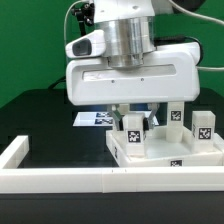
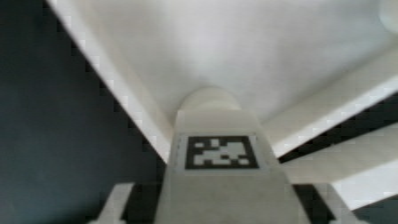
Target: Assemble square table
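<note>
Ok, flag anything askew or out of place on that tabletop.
The tabletop panel is askew. The legs that show stand upright on the tabletop, which sits at an angle to the rail. The gripper is over one leg; its fingers are visible.

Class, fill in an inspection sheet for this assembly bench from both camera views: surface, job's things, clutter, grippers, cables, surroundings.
Surface: black table, white rail along its edge.
Job's things: tabletop panel with tagged legs standing on it, such as the leg at the exterior view's right.
Clutter: nothing seen; only the marker board.
Grippers: gripper around one tagged leg; contact unclear.
Cables: cable above the arm.
Surroundings: green backdrop.
</note>
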Tool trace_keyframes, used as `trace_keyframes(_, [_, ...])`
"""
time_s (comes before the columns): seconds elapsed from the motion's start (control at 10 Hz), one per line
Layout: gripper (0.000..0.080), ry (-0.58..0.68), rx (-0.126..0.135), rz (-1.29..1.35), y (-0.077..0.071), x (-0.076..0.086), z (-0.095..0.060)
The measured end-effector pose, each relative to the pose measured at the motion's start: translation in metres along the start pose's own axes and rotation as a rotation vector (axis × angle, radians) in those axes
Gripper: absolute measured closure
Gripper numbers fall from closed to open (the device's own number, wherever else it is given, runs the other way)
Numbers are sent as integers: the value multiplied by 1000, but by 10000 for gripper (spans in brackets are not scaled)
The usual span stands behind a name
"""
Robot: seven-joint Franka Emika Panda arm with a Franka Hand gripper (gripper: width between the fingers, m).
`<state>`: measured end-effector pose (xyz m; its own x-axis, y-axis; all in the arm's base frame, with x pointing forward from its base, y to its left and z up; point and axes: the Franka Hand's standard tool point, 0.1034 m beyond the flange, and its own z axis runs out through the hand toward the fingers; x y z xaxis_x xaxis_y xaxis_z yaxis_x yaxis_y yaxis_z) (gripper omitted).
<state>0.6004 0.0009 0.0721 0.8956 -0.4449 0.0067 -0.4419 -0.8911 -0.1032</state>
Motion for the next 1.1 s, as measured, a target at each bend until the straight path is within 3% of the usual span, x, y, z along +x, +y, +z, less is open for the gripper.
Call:
trace_keyframes(0.7, [509, 33, 44, 605, -2, 2, 1])
trace_keyframes(0.8, [434, 33, 44, 593, -2, 2, 1])
trace_keyframes(0.9, [434, 33, 44, 547, -2, 2, 1])
trace_keyframes(1.1, [179, 38, 48, 491, -6, 4, -1])
